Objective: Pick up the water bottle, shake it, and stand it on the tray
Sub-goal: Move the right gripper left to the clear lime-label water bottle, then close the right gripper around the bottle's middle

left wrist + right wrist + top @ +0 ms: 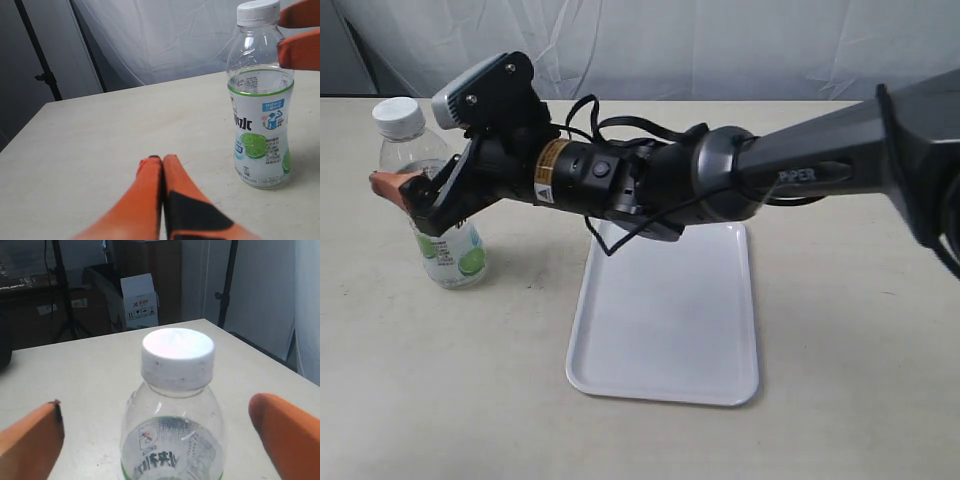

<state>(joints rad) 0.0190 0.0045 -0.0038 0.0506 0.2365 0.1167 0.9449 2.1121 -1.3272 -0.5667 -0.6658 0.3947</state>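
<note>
Right wrist view: right gripper (156,407) spread round water bottle (455,255), upright on table (470,400) left of tray (670,320); left gripper (161,159) pressed together; uneven squeeze nr cap could tip it.

Clear water bottle (458,262), white cap (398,117), lime-printed label (260,135); white tray (670,330).

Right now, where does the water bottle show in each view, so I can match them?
Exterior view: water bottle at the picture's far left, upright on the table, right hand at its shoulder.
Left wrist view: right side of the picture, upright, partly hidden by the right fingers.
Right wrist view: lower centre of the picture, between the orange fingers.
Shared landmark: its white cap.
</note>
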